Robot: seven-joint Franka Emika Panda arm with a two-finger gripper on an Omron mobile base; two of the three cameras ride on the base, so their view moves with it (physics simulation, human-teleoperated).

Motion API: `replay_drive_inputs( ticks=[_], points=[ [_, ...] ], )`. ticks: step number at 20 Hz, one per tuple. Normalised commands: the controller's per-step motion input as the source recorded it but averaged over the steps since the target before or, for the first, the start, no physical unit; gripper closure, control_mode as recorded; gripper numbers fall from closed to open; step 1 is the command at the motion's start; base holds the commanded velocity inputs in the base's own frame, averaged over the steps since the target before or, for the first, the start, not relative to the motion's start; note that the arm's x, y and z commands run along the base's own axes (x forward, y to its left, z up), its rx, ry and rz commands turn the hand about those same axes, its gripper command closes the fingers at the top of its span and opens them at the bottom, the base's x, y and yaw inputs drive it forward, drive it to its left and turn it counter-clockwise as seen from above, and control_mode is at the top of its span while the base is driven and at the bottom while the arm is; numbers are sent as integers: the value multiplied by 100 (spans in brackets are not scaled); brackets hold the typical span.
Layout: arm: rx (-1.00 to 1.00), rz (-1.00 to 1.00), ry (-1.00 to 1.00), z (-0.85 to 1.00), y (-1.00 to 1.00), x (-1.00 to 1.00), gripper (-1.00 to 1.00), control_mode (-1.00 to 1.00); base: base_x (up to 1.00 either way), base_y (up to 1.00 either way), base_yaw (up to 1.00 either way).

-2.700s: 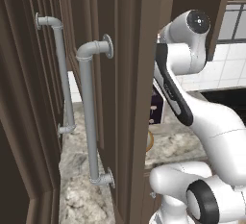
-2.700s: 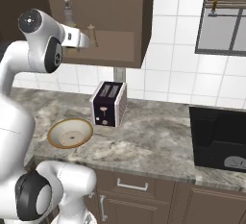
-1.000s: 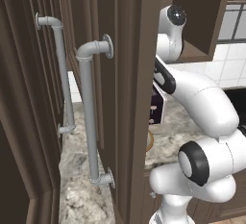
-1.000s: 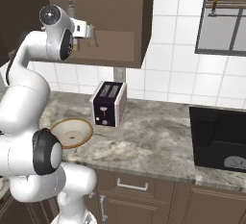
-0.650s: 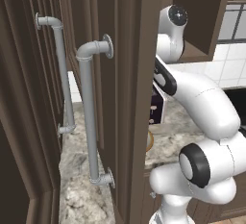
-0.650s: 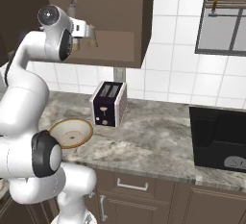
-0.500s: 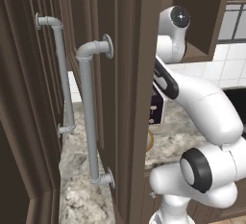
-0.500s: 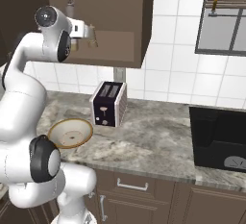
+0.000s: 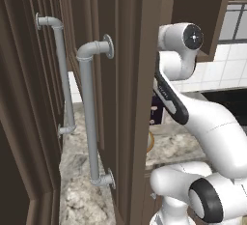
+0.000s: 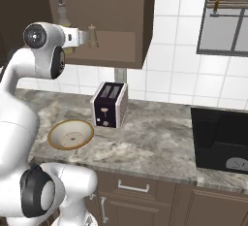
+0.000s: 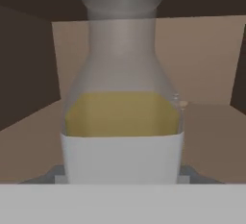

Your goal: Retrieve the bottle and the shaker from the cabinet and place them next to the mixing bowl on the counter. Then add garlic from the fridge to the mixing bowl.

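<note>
Drawing back out of the dark brown wooden wall cabinet point(image 10: 121, 21): arm pose shifted over the last few seconds, elbow dropped a little in the right base view, wrist now level with the shelf at upper left of frame. Clear movement in the last half second, so looks like withdrawal under way.

Hand point(image 10: 80, 37) pushed right up against the slim olive-yellow bottle with the narrow grey neck point(image 11: 122, 103), which sits centred and very close in the hand view, upright in the gripper. Grey neck and cap point(image 10: 61, 4) poke up above the wrist in the right base view. Finger state: closed on the bottle. Cannot tell whether bottle base is clear of the shelf, no way to confirm lifted or not.

Small brown shaker with the narrower top point(image 10: 92, 35) standing on the same shelf, just beside the hand toward frame centre. Risk of a knock on withdrawal.

Wide shallow bowl with tan-orange rim point(image 10: 70, 134) on the grey-beige marbled counter point(image 10: 155, 137), lower left, just beside the dark toaster point(image 10: 110, 104).

Left base view mostly blocked by the open door with grey pipe handles point(image 9: 89, 118).

Meaning for task: bottle gripped, lift off the shelf cannot be confirmed either way. Shaker, placement and garlic all outstanding.
</note>
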Motion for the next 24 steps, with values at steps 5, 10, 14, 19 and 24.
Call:
replay_drive_inputs(
  ticks=[5, 10, 14, 19, 24],
  points=[
    [0, 0, -7, 28, -24, -73, 100, -100, 0, 0, 0],
    [0, -1, -1, 32, -21, -84, 100, -100, 0, 0, 0],
    [0, -2, 0, 4, -18, -99, 100, -100, 0, 0, 0],
    [0, -3, 0, -3, -29, -100, 100, -100, 0, 0, 0],
    [0, -9, 0, -39, -41, -98, 100, -100, 0, 0, 0]
  ],
)
